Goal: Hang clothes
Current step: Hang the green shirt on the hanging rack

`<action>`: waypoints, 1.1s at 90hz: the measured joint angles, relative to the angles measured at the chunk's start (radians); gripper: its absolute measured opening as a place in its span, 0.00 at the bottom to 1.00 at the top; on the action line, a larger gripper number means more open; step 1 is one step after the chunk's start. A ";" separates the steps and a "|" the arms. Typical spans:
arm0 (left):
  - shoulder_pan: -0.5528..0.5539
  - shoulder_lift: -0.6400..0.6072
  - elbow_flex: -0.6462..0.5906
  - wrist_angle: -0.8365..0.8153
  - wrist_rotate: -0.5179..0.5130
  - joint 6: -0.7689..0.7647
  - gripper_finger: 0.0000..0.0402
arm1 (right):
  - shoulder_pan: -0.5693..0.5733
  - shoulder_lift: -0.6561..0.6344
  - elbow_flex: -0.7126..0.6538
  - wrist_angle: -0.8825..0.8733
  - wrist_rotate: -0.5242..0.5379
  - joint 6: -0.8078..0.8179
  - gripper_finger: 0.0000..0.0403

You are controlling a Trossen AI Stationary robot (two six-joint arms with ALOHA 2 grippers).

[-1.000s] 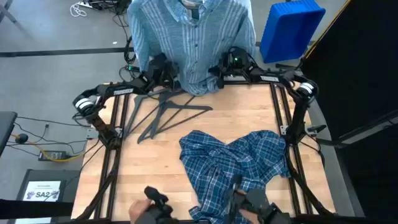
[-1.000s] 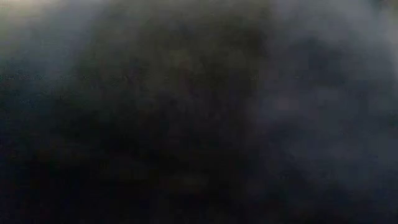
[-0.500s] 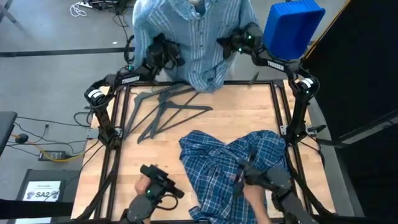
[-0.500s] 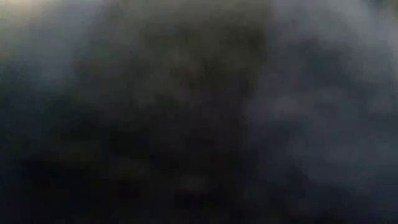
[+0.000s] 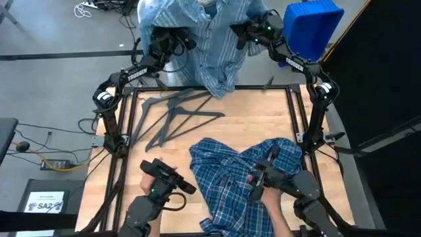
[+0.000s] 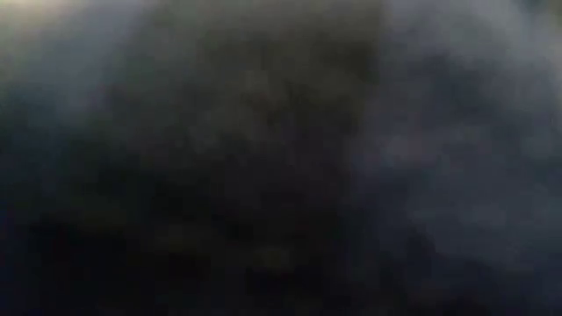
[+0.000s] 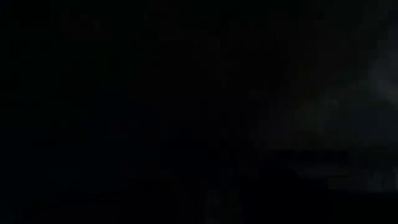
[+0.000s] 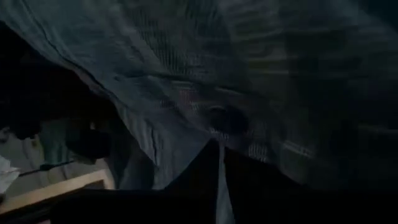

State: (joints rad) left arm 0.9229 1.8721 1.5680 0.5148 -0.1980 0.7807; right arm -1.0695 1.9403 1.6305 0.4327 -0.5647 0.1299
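The light blue-grey striped shirt (image 5: 212,52) hangs beyond the table's far edge, spread between my two grippers. Its lower end (image 5: 217,87) droops to the far edge. My left gripper (image 5: 176,41) is at the shirt's left side and my right gripper (image 5: 248,33) at its right side, both shut on it. The darker blue plaid shirt (image 5: 243,164) lies crumpled on the table at the near right. The left wrist view and the low view are dark and show nothing. My left gripper holds the striped shirt at its left side (image 5: 166,34). The gripper's body and the cloth hide the place of contact. The shirt hangs below it. My right gripper pinches a strip of the striped cloth (image 8: 219,180) between its two fingers (image 8: 186,190), at the shirt's right side. The cloth drapes over the wrist camera and hangs down from the hold.
Dark grey hangers (image 5: 172,118) lie on the table (image 5: 263,122) at the far left. A blue bin (image 5: 308,27) stands beyond the far right corner. A person's hands hold two control arms (image 5: 161,185) (image 5: 276,176) at the near edge, one over the plaid shirt.
Both grippers have gone up and past the table's far edge, carrying the striped shirt. Its lower end, which lay on the table's far part, has been drawn back to the far edge. The person's hands have come farther in over the near edge.
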 joint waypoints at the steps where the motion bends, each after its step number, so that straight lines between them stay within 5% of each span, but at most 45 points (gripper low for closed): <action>1: 0.000 0.000 0.001 0.000 -0.004 0.000 0.13 | -0.001 0.000 0.000 -0.001 0.000 0.000 0.00; 16: 0.001 -0.001 0.006 -0.054 -0.060 -0.002 0.13 | -0.009 0.000 0.000 -0.016 -0.163 0.000 0.00; 31: -0.017 -0.016 0.007 -0.359 -0.077 -0.061 0.13 | -0.002 -0.024 0.000 -0.044 -0.434 -0.002 0.00; 56: -0.067 -0.016 0.006 -0.725 -0.107 -0.147 0.13 | 0.016 -0.090 0.001 -0.193 -0.473 -0.112 0.00; 70: -0.087 -0.042 0.006 -0.842 -0.116 -0.187 0.13 | 0.050 -0.144 0.001 -0.436 -0.474 -0.302 0.00; 80: -0.102 -0.069 0.006 -0.904 -0.117 -0.222 0.13 | 0.090 -0.197 0.001 -0.670 -0.399 -0.531 0.00; 93: -0.108 -0.092 0.006 -1.009 -0.149 -0.240 0.12 | 0.177 -0.227 0.001 -0.922 0.039 -0.774 0.00; 99: -0.106 -0.093 0.006 -1.063 -0.149 -0.273 0.12 | 0.212 -0.226 -0.011 -0.958 0.150 -0.791 0.00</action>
State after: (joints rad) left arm 0.8169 1.7790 1.5737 -0.5485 -0.3472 0.5078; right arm -0.8578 1.7147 1.6191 -0.5253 -0.4145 -0.6608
